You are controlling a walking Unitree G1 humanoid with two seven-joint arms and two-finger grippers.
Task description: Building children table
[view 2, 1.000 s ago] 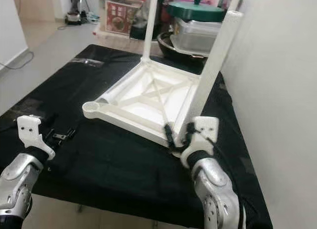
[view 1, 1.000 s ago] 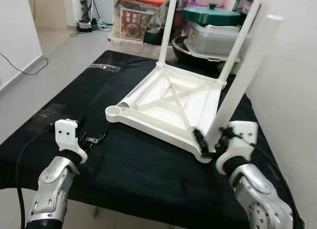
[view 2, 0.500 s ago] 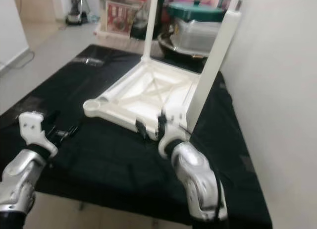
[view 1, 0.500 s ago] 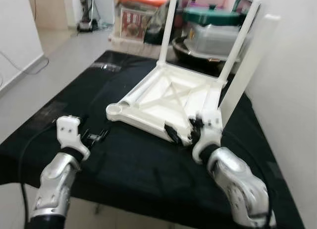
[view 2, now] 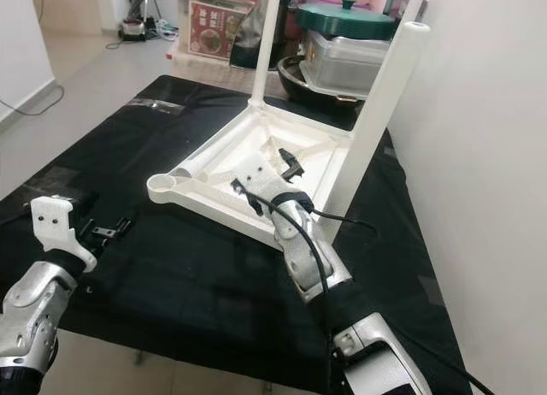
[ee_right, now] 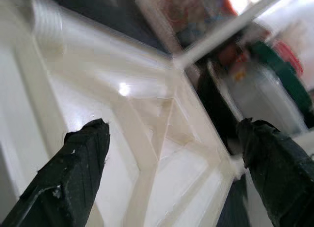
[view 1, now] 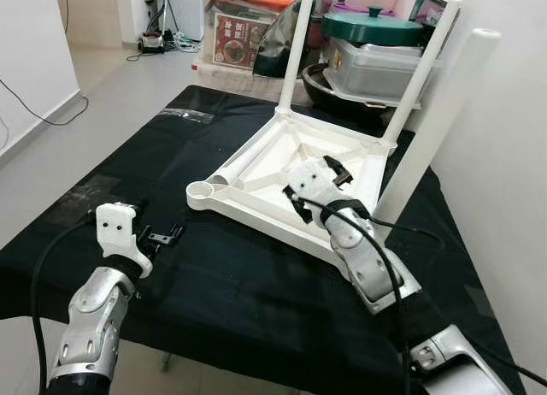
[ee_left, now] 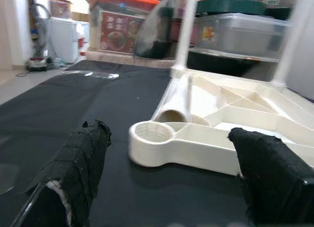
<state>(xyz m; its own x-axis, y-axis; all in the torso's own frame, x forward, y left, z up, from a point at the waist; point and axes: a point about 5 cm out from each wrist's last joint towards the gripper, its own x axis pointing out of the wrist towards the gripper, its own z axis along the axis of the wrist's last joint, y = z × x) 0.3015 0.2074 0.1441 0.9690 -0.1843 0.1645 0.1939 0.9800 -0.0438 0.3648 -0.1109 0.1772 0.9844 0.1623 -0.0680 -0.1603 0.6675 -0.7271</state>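
The white children's table (view 1: 256,209) lies upside down on a black cloth. Two thin legs (view 1: 294,51) stand at its far corners, and a thick leg (view 1: 438,121) stands at the near right corner. The near left socket (view 1: 202,191) is empty. A loose leg (view 1: 246,161) lies inside along the left rim; it is the leg (ee_left: 179,97) seen in the left wrist view. My right gripper (view 1: 318,188) hovers open over the ribbed underside (ee_right: 147,138), holding nothing. My left gripper (view 1: 162,238) stands open just above the cloth, short of the empty socket (ee_left: 152,132).
The black cloth (view 1: 214,301) covers the whole work table, with bare room in front and on the left. Behind the table stand storage boxes (view 1: 238,27), a green-lidded container (view 1: 372,36) and a dark pan. A white wall (view 1: 513,198) runs close on the right.
My right gripper left the base of the near right leg and swung left and forward over the table's underside. The left gripper has hardly moved.
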